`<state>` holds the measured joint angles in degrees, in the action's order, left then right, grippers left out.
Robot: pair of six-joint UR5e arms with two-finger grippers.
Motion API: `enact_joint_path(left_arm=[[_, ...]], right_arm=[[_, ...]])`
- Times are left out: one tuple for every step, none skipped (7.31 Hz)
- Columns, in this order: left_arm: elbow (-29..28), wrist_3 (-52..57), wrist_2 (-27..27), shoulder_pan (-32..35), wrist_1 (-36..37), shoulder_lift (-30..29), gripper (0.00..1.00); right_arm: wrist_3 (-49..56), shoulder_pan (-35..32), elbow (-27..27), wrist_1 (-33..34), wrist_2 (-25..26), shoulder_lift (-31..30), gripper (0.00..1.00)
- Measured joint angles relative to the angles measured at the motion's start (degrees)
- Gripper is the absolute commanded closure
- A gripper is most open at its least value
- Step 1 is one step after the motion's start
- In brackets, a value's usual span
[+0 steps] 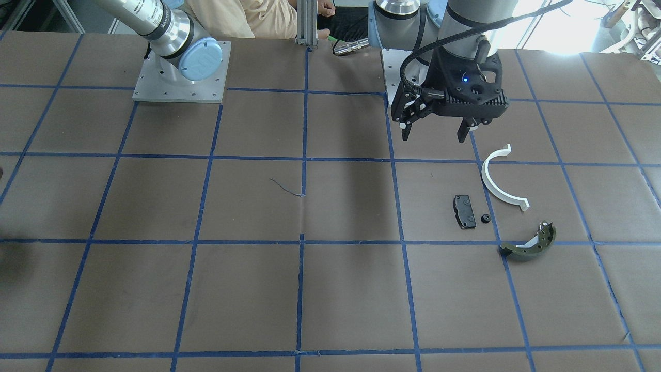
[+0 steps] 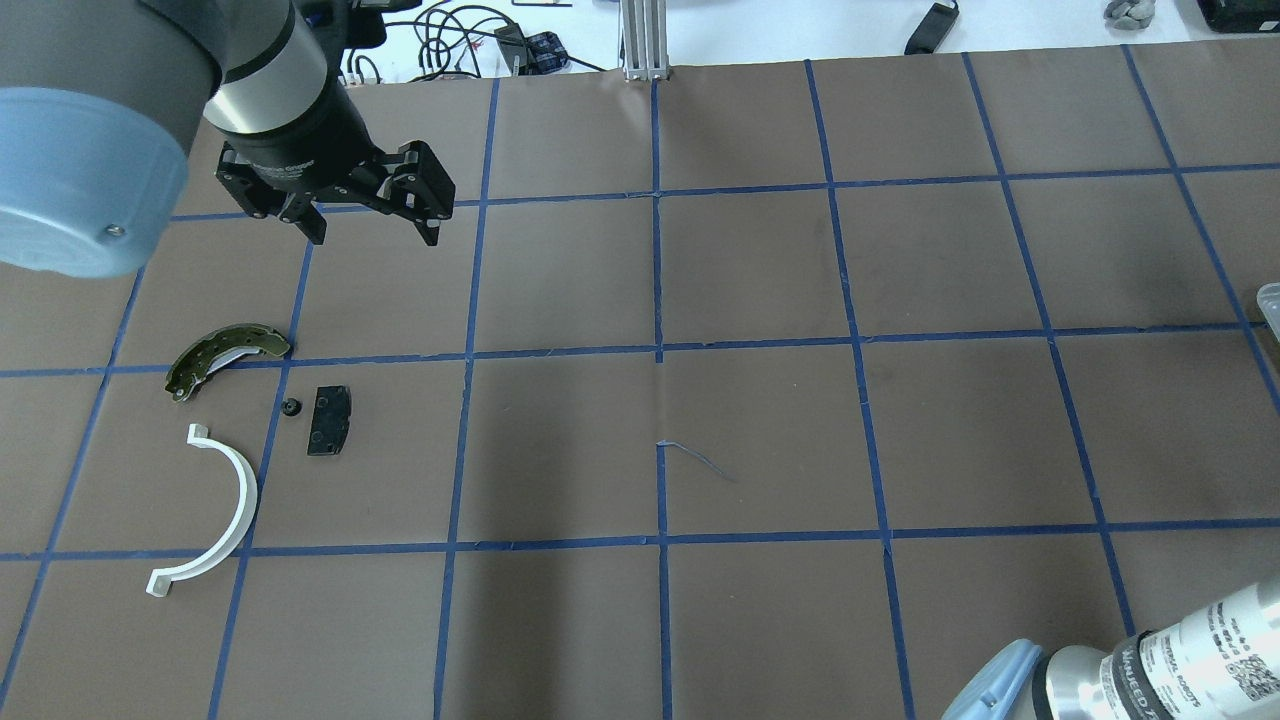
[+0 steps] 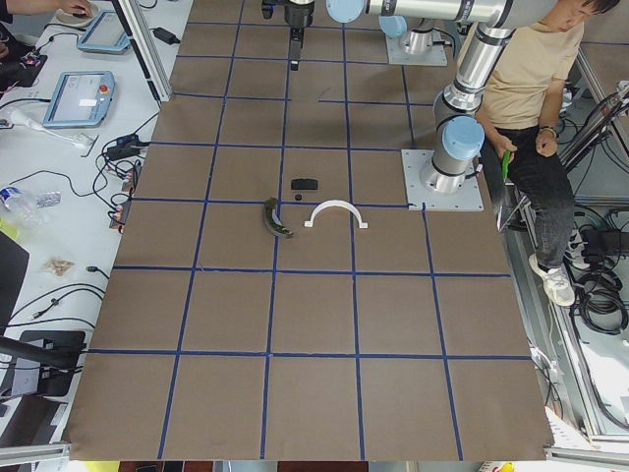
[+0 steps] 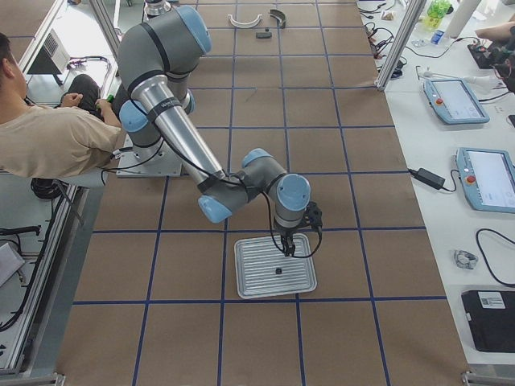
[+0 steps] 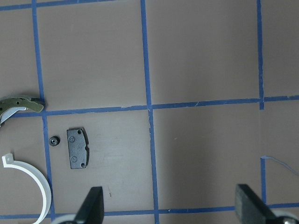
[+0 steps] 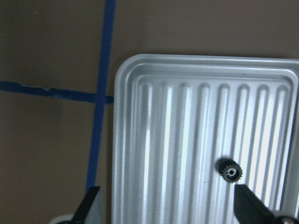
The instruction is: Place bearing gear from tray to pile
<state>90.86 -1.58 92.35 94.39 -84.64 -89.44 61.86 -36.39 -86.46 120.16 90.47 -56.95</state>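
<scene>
A small black bearing gear (image 6: 229, 170) lies in the ribbed silver tray (image 6: 122, 140), also seen in the exterior right view (image 4: 278, 271). My right gripper (image 6: 168, 210) hangs open and empty just above the tray (image 4: 240, 265), the gear near its right finger. The pile holds a white half-ring (image 2: 225, 510), a black pad (image 2: 330, 420), an olive brake shoe (image 2: 220, 355) and another small black gear (image 2: 291, 407). My left gripper (image 2: 370, 225) is open and empty, held above the table beyond the pile.
The table is brown paper with a blue tape grid. The arm base plates (image 1: 181, 72) sit at the robot's edge. A seated person (image 3: 531, 88) is beside the bases. The tray's corner (image 2: 1270, 300) shows at the overhead view's right edge.
</scene>
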Motion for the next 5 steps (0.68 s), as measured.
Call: enact_joint_path(left_arm=[[0.0, 0.0, 0.0, 0.0, 0.0, 0.0, 0.00], [0.0, 0.0, 0.0, 0.0, 0.0, 0.0, 0.00], [0.1, 0.0, 0.0, 0.0, 0.0, 0.0, 0.00], [0.1, 0.1, 0.0, 0.0, 0.0, 0.0, 0.00], [0.1, 0.1, 0.0, 0.0, -0.1, 0.0, 0.00]], right_arm=[[0.7, 0.9, 1.6, 0.3, -0.1, 2.5, 0.12], [1.0, 1.2, 2.3, 0.4, -0.2, 4.1, 0.21], [1.1, 1.5, 2.6, 0.5, -0.1, 5.0, 0.26], [1.1, 1.5, 2.7, 0.5, 0.0, 5.4, 0.31], [1.2, 1.6, 2.5, 0.4, 0.2, 5.5, 0.37]])
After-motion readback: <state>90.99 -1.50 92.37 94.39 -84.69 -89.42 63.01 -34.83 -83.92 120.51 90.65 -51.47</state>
